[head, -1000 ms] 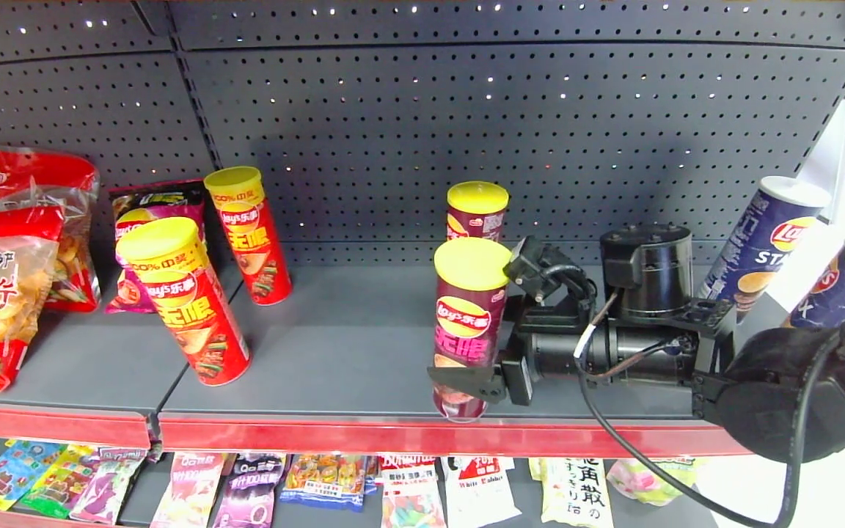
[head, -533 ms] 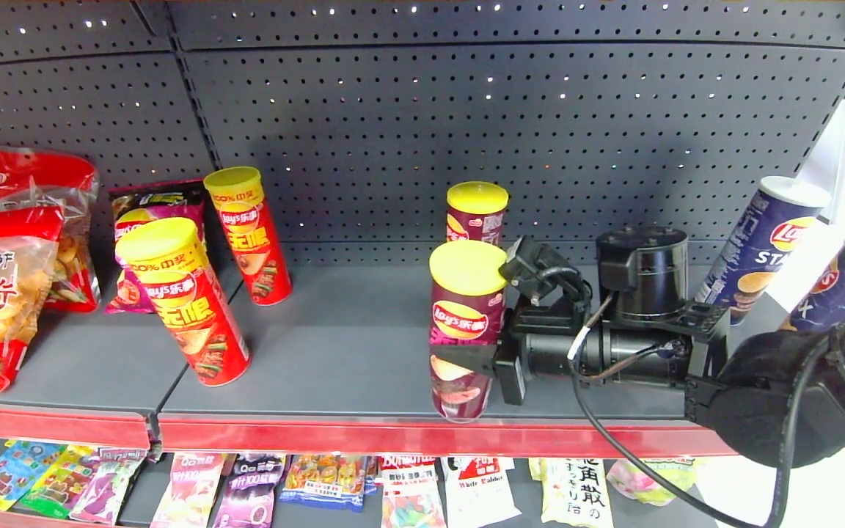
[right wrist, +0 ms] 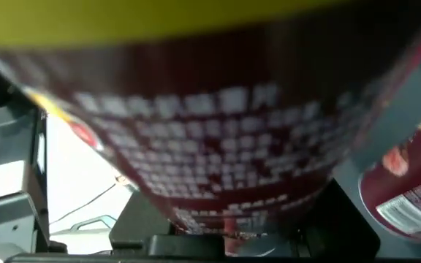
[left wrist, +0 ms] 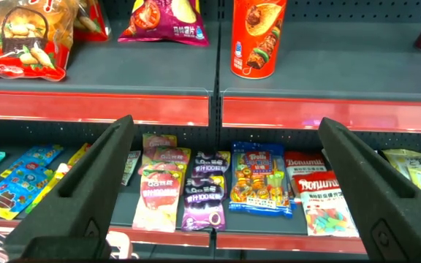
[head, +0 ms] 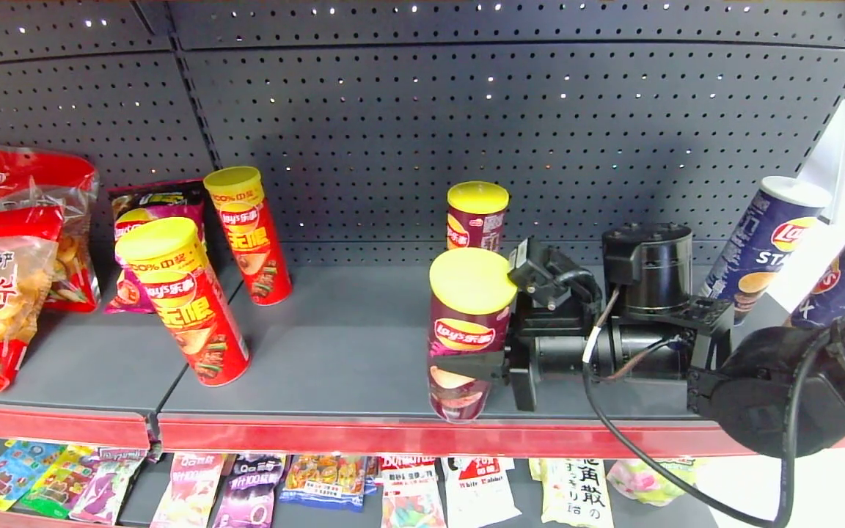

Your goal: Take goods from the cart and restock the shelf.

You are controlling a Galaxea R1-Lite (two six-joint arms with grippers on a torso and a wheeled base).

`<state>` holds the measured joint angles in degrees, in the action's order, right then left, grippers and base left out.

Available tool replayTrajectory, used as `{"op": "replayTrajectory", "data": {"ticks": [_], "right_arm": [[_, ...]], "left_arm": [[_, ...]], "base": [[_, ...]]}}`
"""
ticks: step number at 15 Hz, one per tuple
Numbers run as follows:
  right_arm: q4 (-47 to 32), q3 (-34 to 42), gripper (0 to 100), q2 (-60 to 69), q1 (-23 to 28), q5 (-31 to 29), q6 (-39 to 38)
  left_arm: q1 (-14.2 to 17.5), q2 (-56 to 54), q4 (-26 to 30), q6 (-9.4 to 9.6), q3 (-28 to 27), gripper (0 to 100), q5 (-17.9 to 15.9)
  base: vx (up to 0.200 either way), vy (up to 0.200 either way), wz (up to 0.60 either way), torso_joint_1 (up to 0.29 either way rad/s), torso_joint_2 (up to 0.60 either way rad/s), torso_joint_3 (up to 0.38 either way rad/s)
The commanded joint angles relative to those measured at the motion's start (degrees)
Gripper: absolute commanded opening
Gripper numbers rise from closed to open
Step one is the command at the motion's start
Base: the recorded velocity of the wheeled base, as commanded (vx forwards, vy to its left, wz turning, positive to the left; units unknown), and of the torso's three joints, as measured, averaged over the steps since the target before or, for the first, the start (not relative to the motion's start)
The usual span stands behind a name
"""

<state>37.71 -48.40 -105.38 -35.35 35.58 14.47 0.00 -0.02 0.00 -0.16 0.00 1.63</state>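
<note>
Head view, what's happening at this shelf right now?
The robot's right hand is shut on a maroon chip can with a yellow lid, holding it upright at the front edge of the grey shelf, just in front of a second maroon can. The left hand is open and empty, low down, facing the snack packets on the level below.

Head view: bright, even light from above and front. Pinpoint glints through pegboard (head: 466, 132) holes. Soft shadow patch on pegboard behind centre cans. Mild sheen on shelf (head: 334, 345) along red front lip (head: 305, 434). Beyond shelf's right end, background blown out white. Pegboard seams bow and red cans (head: 180, 301) near left end lean: wide-angle distortion. Right wrist view: purple can (right wrist: 218, 131) too close, heavily blurred. Left wrist view: crisp, lower shelf (left wrist: 269, 245) dimmer.
</note>
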Motion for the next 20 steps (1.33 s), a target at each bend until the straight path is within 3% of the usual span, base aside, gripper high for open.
{"op": "replayTrajectory", "data": {"ticks": [1,8,20], "right_arm": [[0.09,-0.82,0,-0.18,0.64,1.07,0.38],[-3.69,-2.40,0,0.70,3.27,1.24,0.30],[-4.48,-4.95,0,-2.29,2.92,3.88,0.30]], "left_arm": [[0.00,0.02,0.00,-0.02,0.00,100,0.04],[0.00,0.02,-0.09,-0.02,0.00,100,0.04],[0.00,0.02,-0.09,-0.02,0.00,100,0.04]], "base": [[0.000,0.000,0.00,0.000,0.00,0.000],[0.000,0.000,0.00,0.000,0.00,0.000],[0.000,0.000,0.00,0.000,0.00,0.000]]}}
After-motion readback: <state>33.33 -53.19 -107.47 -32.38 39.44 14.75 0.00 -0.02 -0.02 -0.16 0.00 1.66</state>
